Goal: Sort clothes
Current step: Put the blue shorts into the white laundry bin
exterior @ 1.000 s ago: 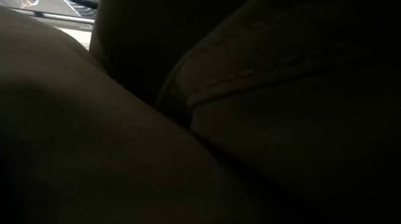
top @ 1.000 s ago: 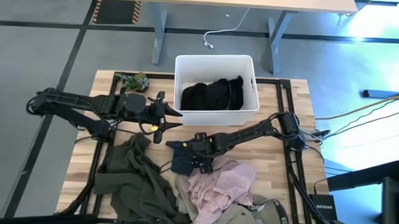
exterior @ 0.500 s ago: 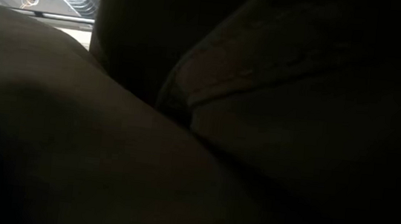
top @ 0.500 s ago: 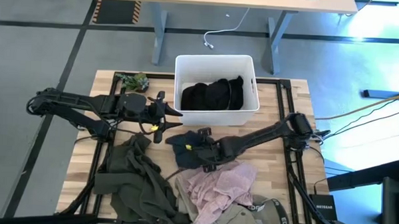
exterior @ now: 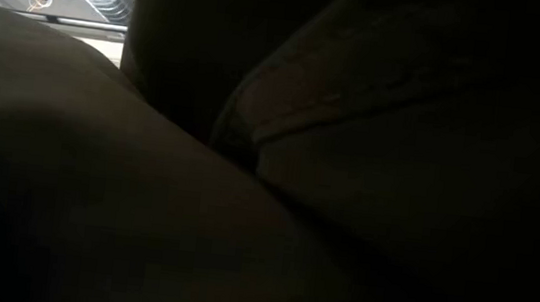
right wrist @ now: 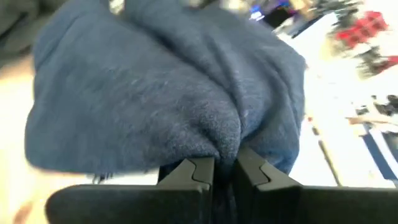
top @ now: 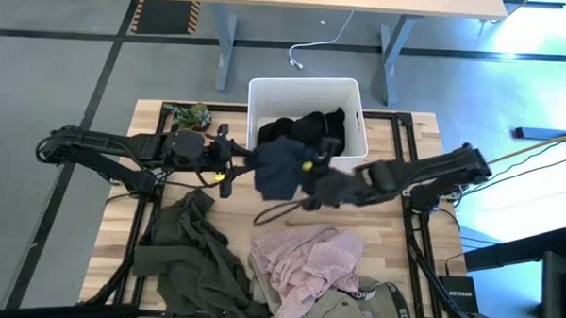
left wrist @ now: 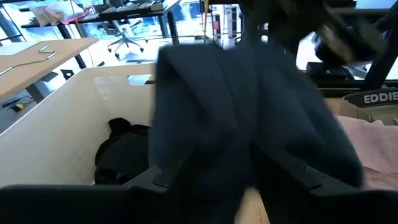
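A navy blue garment [top: 278, 168] hangs bunched from my right gripper [top: 308, 171], which is shut on it just in front of the white bin's near wall [top: 307, 160]. The bin holds black clothes [top: 303, 131]. My left gripper [top: 228, 162] is open and empty, just left of the navy garment, which fills its wrist view [left wrist: 249, 112]. A pale pink garment [top: 308, 259], an olive-green one [top: 190, 250] and a beige one with a lettered strap [top: 372, 302] lie on the near part of the table. My right gripper pinches a gathered fold of the navy garment [right wrist: 227, 146] between its two fingers [right wrist: 196, 171]; several layers are bunched there. The fingers come roughly level from the table's right side. The garment is lifted clear of the table and hangs slack around and below the fingers.
A small green plant-like clump [top: 188, 113] sits at the far left of the table, beside the bin. The low view [exterior: 268, 171] is dark, blocked by cloth lying close to the camera. Bare wood shows between the bin and the pink garment [top: 357, 213].
My right gripper has risen from the table's middle and gone toward the far edge, up to the bin, staying shut on the navy garment. The garment, which lay on the table beside the pink one, is now lifted clear and hangs bunched near the bin's near wall.
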Controlling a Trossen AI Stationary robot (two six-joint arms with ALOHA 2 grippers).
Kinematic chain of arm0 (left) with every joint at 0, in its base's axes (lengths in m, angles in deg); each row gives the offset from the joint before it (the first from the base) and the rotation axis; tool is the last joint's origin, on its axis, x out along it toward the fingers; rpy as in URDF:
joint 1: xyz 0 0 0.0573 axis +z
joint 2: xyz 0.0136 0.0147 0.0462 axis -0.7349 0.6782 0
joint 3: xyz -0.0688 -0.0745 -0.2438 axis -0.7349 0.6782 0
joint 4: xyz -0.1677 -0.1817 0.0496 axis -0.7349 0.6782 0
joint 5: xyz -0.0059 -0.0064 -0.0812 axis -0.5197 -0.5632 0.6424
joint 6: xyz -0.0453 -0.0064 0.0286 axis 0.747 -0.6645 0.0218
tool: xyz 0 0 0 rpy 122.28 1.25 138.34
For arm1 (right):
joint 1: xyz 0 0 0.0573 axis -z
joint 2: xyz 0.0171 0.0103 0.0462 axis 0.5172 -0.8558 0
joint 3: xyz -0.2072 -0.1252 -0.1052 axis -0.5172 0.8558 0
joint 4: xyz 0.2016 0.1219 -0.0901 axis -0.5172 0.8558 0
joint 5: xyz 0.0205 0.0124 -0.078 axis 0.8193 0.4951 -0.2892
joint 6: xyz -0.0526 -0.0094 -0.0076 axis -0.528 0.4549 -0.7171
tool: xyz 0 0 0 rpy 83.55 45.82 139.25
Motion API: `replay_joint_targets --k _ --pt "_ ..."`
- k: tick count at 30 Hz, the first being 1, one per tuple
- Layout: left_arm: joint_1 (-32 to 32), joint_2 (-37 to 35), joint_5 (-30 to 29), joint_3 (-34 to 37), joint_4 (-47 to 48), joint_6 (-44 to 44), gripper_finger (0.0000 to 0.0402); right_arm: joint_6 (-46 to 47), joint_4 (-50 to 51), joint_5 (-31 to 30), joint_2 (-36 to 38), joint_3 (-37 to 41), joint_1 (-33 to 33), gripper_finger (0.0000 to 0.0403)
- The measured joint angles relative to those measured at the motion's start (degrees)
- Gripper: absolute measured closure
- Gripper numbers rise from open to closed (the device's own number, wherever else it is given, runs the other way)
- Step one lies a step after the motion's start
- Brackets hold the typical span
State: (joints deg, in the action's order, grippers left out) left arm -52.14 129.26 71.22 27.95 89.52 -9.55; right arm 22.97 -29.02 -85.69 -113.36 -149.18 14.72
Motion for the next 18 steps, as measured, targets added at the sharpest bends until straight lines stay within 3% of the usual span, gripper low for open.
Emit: replay_joint_targets --k 7,12,18 --pt "0.0 0.0 0.0 0.0 0.1 0.1 0.0253 0.0 0.9 -2.1 7.0 0.0 7.8 0.0371" --pt "0.0 0.0 0.0 0.0 0.1 0.0 0.0253 0.7 1.0 -1.5 7.5 0.0 15.6 0.0362" --pt "0.0 0.0 0.0 0.0 0.1 0.0 0.0253 4.3 2.7 6.8 5.9 0.0 23.2 0.0329"
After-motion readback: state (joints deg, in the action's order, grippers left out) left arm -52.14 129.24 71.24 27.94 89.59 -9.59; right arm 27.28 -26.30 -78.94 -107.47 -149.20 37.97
